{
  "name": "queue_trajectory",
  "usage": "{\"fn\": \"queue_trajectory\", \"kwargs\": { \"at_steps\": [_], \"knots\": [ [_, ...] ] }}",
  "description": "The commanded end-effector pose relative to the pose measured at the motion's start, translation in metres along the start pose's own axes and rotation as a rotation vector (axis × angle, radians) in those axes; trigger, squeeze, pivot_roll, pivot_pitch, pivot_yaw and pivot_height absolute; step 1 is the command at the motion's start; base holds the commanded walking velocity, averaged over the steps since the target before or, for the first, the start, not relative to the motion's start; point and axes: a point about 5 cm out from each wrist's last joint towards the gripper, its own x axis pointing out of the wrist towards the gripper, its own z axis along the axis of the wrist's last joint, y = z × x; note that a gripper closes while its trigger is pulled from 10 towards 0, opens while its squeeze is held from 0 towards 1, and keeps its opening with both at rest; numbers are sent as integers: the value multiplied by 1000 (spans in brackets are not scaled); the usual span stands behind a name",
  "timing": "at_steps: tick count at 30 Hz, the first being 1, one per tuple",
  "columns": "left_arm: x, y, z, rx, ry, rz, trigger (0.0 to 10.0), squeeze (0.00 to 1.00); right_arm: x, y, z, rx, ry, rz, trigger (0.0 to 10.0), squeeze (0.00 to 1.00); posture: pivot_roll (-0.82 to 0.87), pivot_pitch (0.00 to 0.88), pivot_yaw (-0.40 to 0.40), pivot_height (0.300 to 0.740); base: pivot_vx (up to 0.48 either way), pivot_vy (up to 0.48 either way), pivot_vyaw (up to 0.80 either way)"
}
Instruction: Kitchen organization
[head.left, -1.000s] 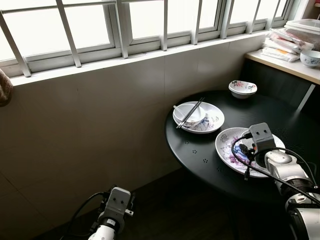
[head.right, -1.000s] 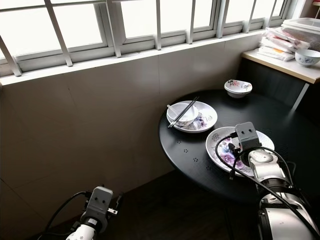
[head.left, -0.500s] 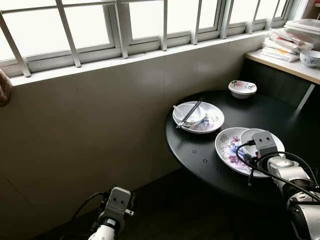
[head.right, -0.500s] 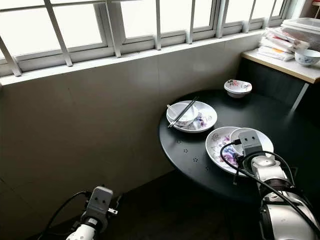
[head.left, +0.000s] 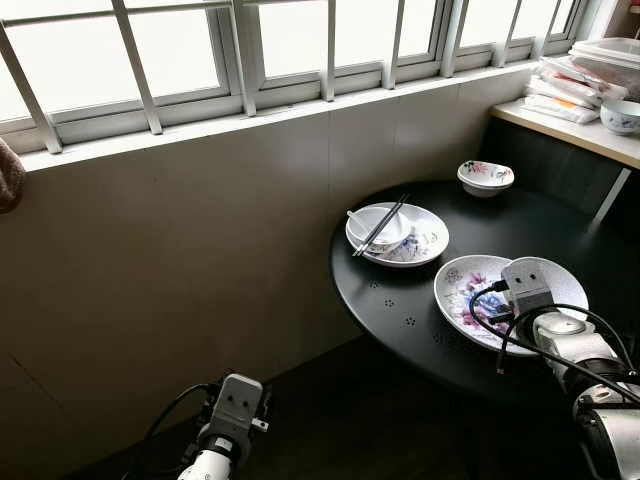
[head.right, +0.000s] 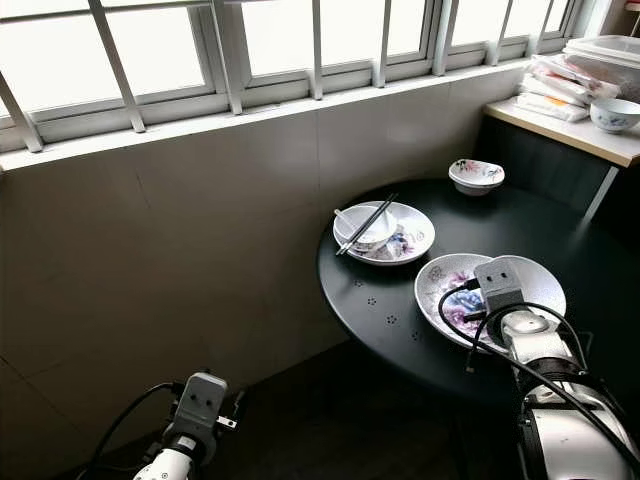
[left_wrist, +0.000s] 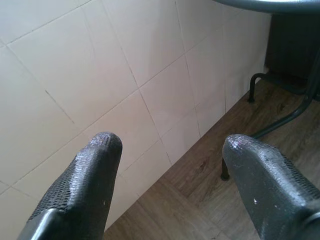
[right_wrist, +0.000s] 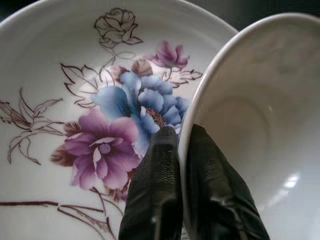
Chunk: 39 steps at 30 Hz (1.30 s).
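A round black worktop (head.left: 420, 310) stands beside a tiled wall (head.left: 200, 250) under a row of barred windows (head.left: 180, 60). The right tool (right_wrist: 181, 145) reaches over the near right part of the worktop and is closed on the rim of a plain white bowl (right_wrist: 260, 130): one finger sits outside the rim and the other inside it, with the thin wall pinched between them. The bowl lies over the right side of a flowered plate (head.left: 470, 295), which shows blue and purple blossoms; in the head views the bowl (head.left: 556, 280) sticks out past the plate's right edge. Whether the bowl rests on the plate or is lifted just off it cannot be told.

Farther back on the worktop, a second plate (head.left: 425, 240) carries a small white bowl (head.left: 378, 226) with a pair of dark chopsticks (head.left: 380, 225) laid across it. Near the far edge sits a small flowered bowl (head.left: 485, 177), well apart from the others. At the upper right, a pale shelf (head.left: 570, 125) holds stacked packets (head.left: 565, 95) and another small bowl (head.left: 622, 116).

The left tool (left_wrist: 170, 185) hangs low beside the wall, its two fingers spread wide apart and holding nothing, above a wooden floor (left_wrist: 200, 210) and near the worktop's metal leg (left_wrist: 280, 120).
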Motion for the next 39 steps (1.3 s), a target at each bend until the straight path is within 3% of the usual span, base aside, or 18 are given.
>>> {"fn": "queue_trajectory", "kwargs": {
  "at_steps": [1,8,14,16,19,28,34,38,39],
  "knots": [
    [0,-1,-2,-8,12,-5,10000,0,-1,-5,3,-41,-15,-26,0,0,-22,0,-2,740,0,0,0],
    [-1,-1,-3,-10,13,-5,10000,0,-3,-2,30,-229,-200,-134,0,0,-20,0,0,740,0,0,0],
    [-1,0,-3,-11,13,-5,10000,0,-5,8,41,-284,-305,-185,0,0,-19,0,1,740,0,0,0],
    [-1,0,-2,-11,12,-5,10000,0,-10,20,50,-297,-435,-209,0,0,-18,0,3,740,0,0,0],
    [0,0,-2,-11,12,-6,10000,0,-14,36,56,-296,-536,-168,0,0,-18,0,4,740,0,0,0],
    [1,4,-3,-7,13,-8,10000,0,-46,103,72,-483,-906,-6,0,0,-23,0,21,740,0,0,622],
    [2,6,-2,-3,8,-5,10000,0,-66,135,72,-548,-1041,86,0,0,-20,0,21,740,0,0,800],
    [3,7,-2,-3,6,-2,10000,0,-67,150,60,-552,-1015,169,0,0,-18,0,21,740,0,0,800],
    [3,7,-2,-3,5,-2,10000,0,-67,154,56,-546,-1001,199,1490,0,-17,0,20,740,0,0,800]
  ]
}}
